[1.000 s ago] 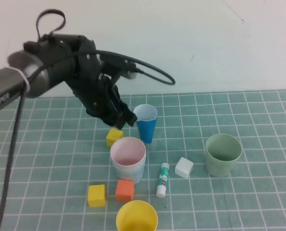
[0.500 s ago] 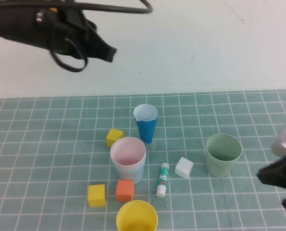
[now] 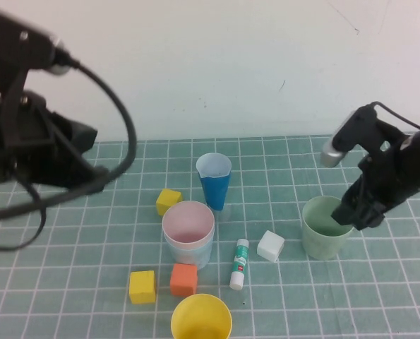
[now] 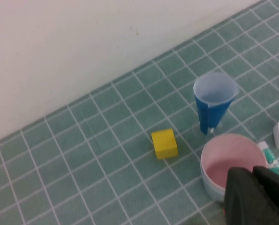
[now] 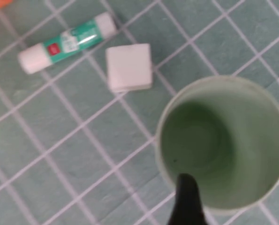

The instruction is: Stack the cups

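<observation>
Cups sit spread over the green gridded mat in the high view: the pink cup nested in the light blue cup at centre, the yellow cup at the near edge, the pale green cup to the right. The right gripper hangs over the green cup's right rim; the left gripper is raised at far left, and the right one's fingers are apart, the left one's shut.

The left wrist view shows the pink cup, a dark blue cup and a yellow block.

The right wrist view shows one dark fingertip over the green cup's rim, beside a white block and a glue stick.
</observation>
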